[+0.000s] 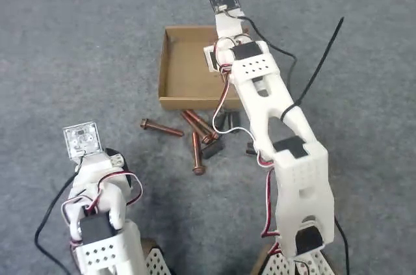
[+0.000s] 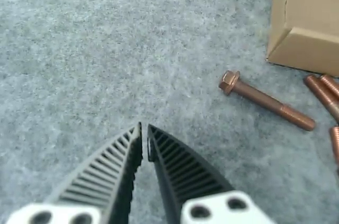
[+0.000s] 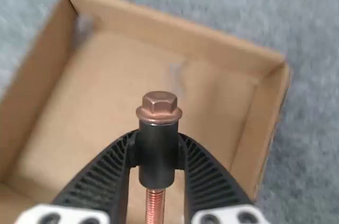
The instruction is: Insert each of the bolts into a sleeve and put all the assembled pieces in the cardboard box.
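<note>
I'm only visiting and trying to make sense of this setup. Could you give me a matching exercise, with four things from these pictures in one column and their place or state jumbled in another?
Things:
1. left end effector
2. right end effector
3. cardboard box
4. loose bolts

Places or states:
A. lying on the grey carpet
B. shut on the sleeved bolt
C. brown, open-topped, below the held piece
D. shut, holding nothing

Pairs: 1-D, 2-B, 3-C, 4-A.
</note>
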